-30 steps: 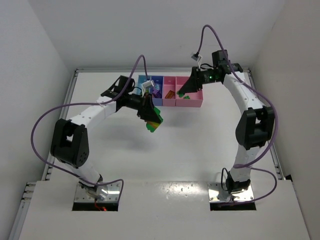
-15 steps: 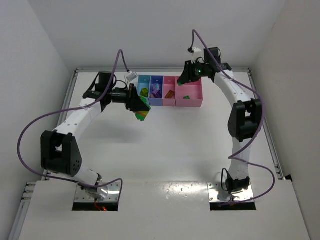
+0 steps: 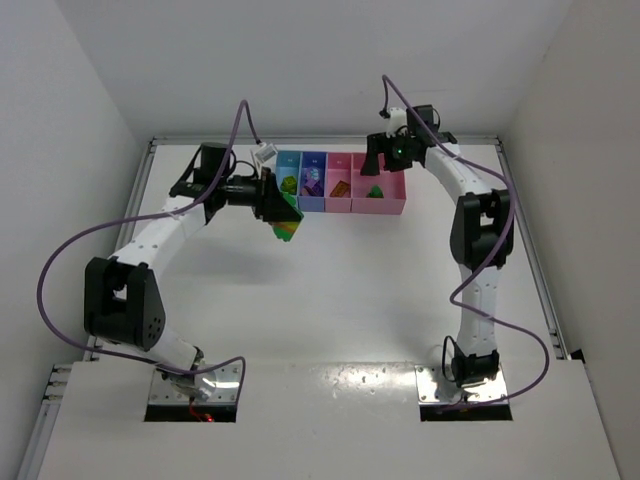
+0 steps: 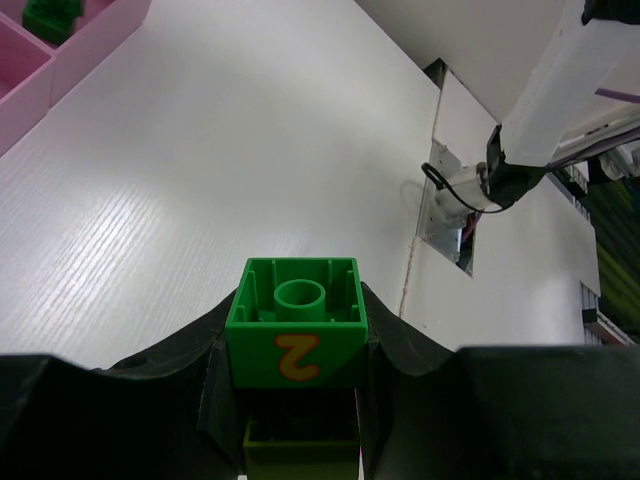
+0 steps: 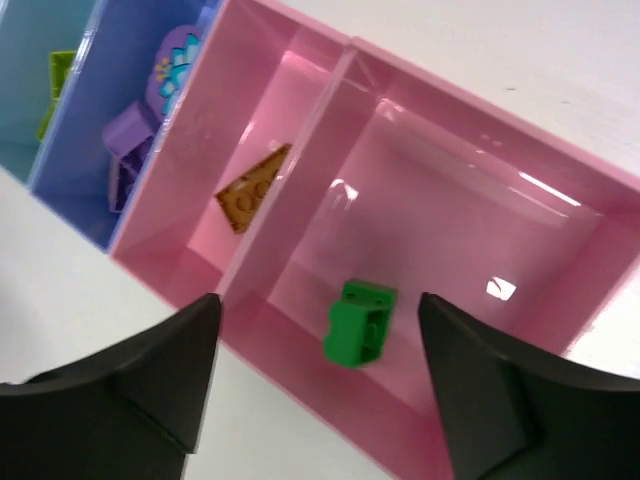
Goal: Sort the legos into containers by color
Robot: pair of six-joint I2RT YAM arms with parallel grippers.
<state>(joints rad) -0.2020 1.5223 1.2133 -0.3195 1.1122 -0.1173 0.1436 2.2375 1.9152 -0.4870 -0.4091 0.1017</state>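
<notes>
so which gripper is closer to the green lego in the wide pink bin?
Right. The right gripper hangs open directly over the green lego; the left gripper, gripping a lego clump, is by the light blue bin at the row's other end.

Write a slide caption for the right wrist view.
Open right gripper above the wide pink bin, a green brick inside; an orange brick sits in the narrow pink bin.
</notes>
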